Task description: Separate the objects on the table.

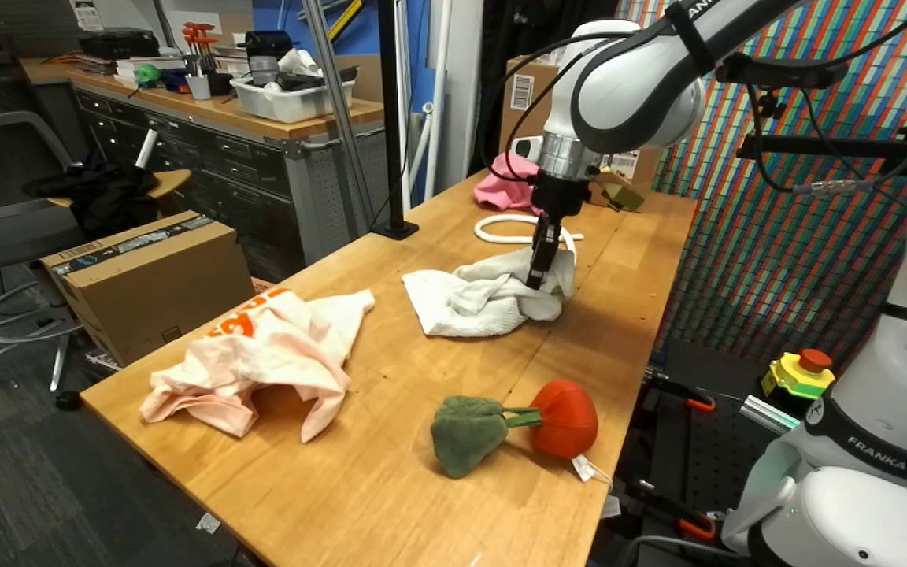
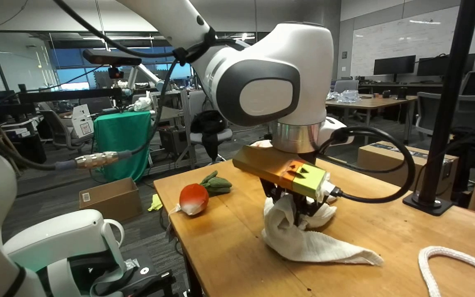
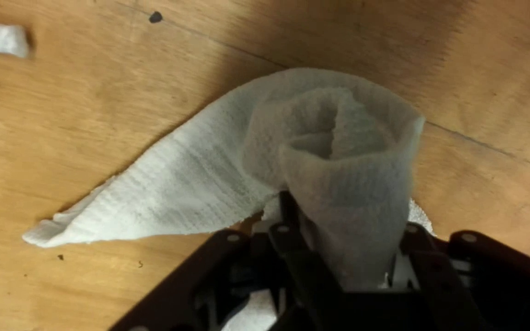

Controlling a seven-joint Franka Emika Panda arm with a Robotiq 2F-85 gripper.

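Observation:
The white cloth [image 1: 485,303] lies crumpled on the wooden table, and shows in both exterior views [image 2: 316,247]. My gripper [image 1: 538,276] points down into it; in the wrist view the fingers [image 3: 348,216] are partly closed, with a bunched fold of white cloth [image 3: 348,188] filling the gap. The far fingertip is hidden by the cloth. A pale pink cloth [image 1: 264,362] with orange print lies toward the table's end. A green plush [image 1: 465,433] and a red plush ball [image 1: 565,417] lie together near the robot-side edge; they also show in an exterior view [image 2: 194,199].
A white rope [image 1: 505,227] lies beyond the cloth, also at the right in an exterior view [image 2: 464,258]; its end shows in the wrist view [image 3: 0,39]. A pink cloth heap [image 1: 505,183] sits at the back. A black post [image 2: 439,123] stands on the table edge.

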